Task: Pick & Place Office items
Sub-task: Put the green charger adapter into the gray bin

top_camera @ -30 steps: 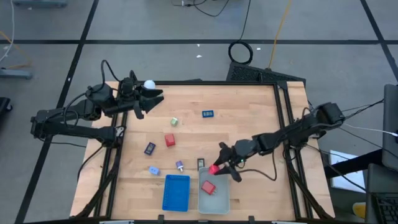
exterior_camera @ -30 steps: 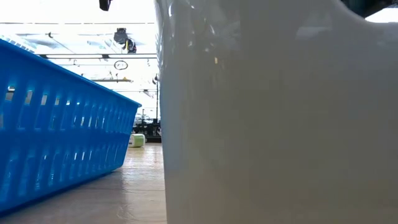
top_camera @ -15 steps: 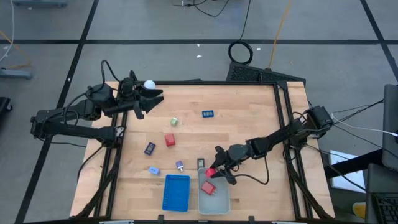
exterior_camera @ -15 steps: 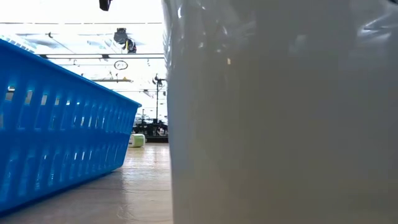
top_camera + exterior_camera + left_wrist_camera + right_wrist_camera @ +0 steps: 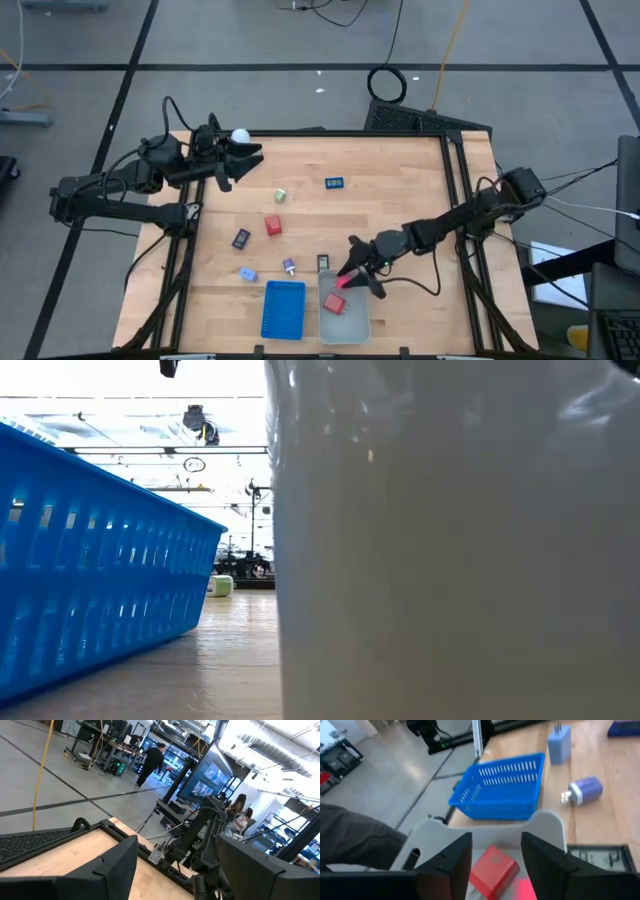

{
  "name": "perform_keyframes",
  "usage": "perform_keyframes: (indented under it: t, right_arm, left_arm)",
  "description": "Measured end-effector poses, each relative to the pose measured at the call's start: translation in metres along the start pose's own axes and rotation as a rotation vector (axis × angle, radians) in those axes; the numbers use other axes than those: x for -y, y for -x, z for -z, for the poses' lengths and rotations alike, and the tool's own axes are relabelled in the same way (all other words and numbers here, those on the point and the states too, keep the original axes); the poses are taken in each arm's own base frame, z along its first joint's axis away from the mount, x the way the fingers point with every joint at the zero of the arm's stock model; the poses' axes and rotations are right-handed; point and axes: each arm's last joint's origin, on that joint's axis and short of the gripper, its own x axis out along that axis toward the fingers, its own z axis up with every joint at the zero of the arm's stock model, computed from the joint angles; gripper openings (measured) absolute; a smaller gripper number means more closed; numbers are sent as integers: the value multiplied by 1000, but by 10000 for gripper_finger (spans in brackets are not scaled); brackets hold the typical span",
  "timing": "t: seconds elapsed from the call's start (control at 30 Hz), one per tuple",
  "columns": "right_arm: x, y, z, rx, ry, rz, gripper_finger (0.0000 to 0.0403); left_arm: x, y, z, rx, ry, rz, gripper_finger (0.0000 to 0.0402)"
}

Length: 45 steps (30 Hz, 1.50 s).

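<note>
My right gripper [image 5: 352,275] hangs over the far rim of the pale grey tray [image 5: 356,327] with a small red item [image 5: 341,283] between its fingers. Another red block [image 5: 492,865] lies inside that tray. On the wood lie a third red block [image 5: 273,225], a green item [image 5: 281,195], a black item [image 5: 241,239], a light blue one [image 5: 247,273], a purple-topped one [image 5: 289,266] and a black one [image 5: 324,263]. My left gripper [image 5: 245,155] waits open at the far left corner. My right gripper pinches the small red item [image 5: 522,887] between its two fingers, slanting down from the table's right. The item is lifted clear above the grey tray's far rim. The wrist view shows only a blurred red edge of it low between the fingers [image 5: 545,865], so which part is held stays hidden.
A blue tray [image 5: 283,308] stands left of the grey one at the near edge. A white ball on a round base [image 5: 240,135] sits beside my left gripper. A dark blue flat item [image 5: 335,183] lies at the far middle. Bare wood stretches across the table's right half.
My right gripper has carried the red item a short way toward the near edge, from just beyond the grey tray to over its far rim, with the finger gap unchanged. In the low view the grey tray's wall has shifted slightly to the right.
</note>
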Motion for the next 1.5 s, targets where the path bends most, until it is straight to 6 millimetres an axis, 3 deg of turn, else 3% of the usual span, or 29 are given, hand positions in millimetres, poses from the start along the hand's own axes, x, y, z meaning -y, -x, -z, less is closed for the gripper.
perform_keyframes:
  t: [0.2, 0.5, 0.7, 0.93, 1.2, 1.37, 1.5]
  right_arm:
    - [-5, 6, -10, 58, -7, -24, 146]
    - [-9, 9, -17, 92, -88, -84, 179]
    - [-1, 11, -22, 84, -85, -103, 191]
    - [8, 9, -51, 58, 10, -64, 190]
    - [18, 14, -100, 61, 41, 19, 194]
    - [29, 22, -124, 105, 28, 117, 190]
    - [44, 30, -135, 144, -31, 266, 188]
  left_arm:
    - [0, 0, 0, 0, 1, 0, 271]
    - [0, 0, 0, -8, 9, 14, 271]
    - [2, 0, 1, -42, 12, 69, 271]
    - [3, 0, 2, -55, 12, 92, 271]
    - [0, 5, 8, -156, 77, 97, 271]
    - [-1, 22, 5, -158, 45, 60, 271]
    - [2, 48, -9, -125, 7, 6, 271]
